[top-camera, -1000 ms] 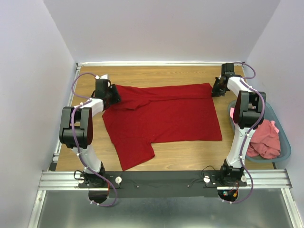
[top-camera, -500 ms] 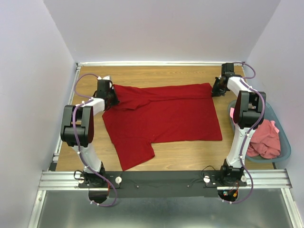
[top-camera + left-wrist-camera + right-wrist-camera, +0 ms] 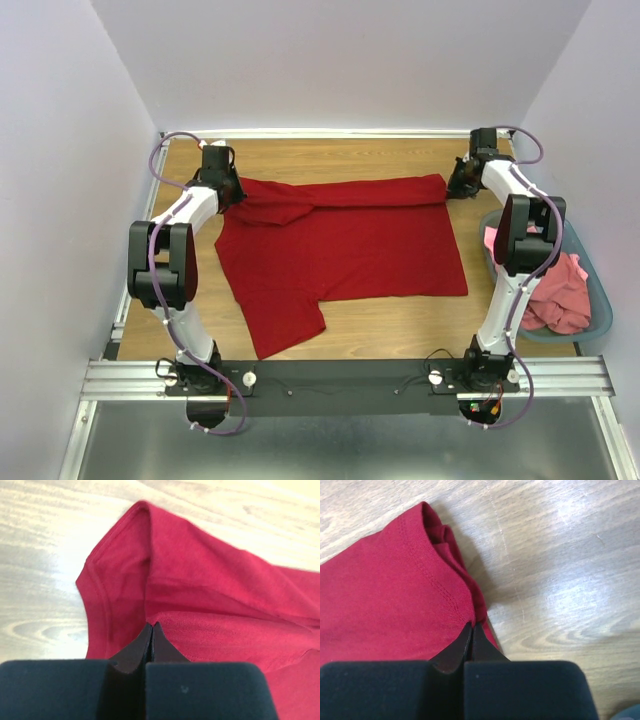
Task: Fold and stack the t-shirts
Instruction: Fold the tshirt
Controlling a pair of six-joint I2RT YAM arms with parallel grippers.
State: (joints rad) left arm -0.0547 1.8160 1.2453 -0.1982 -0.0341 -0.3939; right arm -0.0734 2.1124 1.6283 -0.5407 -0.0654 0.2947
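A dark red t-shirt [image 3: 340, 250] lies spread on the wooden table, one sleeve pointing toward the near edge. My left gripper [image 3: 232, 192] is at its far left corner; in the left wrist view the jaws [image 3: 151, 626] are shut on a raised fold of the red cloth [image 3: 210, 590]. My right gripper [image 3: 455, 188] is at the far right corner, and its jaws [image 3: 472, 625] are shut on the stitched hem [image 3: 395, 595]. Salmon-pink t-shirts [image 3: 560, 290] lie crumpled in the basket on the right.
The grey-blue plastic basket [image 3: 602, 300] stands at the table's right edge beside the right arm. White walls close in the table on the left, back and right. A metal rail [image 3: 340, 378] with both arm bases runs along the near edge.
The left gripper shut on the shirt's far left corner and moved toward the back wall, drawing that edge with it. The right gripper stayed shut at the far right corner.
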